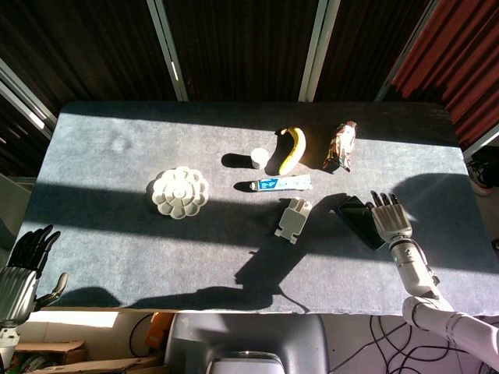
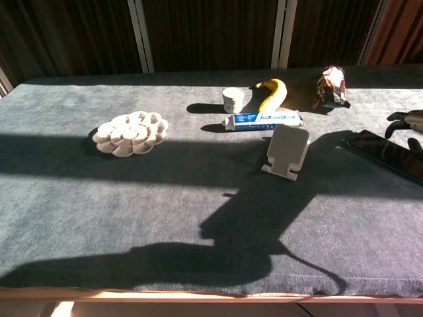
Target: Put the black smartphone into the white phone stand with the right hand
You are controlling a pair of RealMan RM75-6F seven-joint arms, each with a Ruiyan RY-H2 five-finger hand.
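The black smartphone (image 1: 359, 220) lies flat on the gray table (image 1: 117, 241), over at about 3 o'clock from the middle of it, partly in shadow. The right hand (image 1: 387, 219) sits right at the phone's right edge with its fingers spread and pointing away from the robot; it looks like it's touching or overlapping the phone, but nothing is gripped, it is pushing and turning the phone. In the chest view only the fingertips (image 2: 404, 119) show at the right border, just above the phone's dark screen.

The white phone stand (image 1: 293, 218) stands near the phone, at its 9 o'clock, with a clear gap between them. Behind the stand lies a toothpaste tube (image 1: 274, 184), then a banana (image 1: 291, 149) and a small white cup (image 1: 260, 158), plus a crumpled snack wrapper (image 1: 341, 146) at 1 o'clock. A white flower-shaped palette (image 1: 179, 192) is at 9 o'clock.

The left hand (image 1: 22, 269) hangs off the table's near-left corner, fingers loose and apart, holding nothing.
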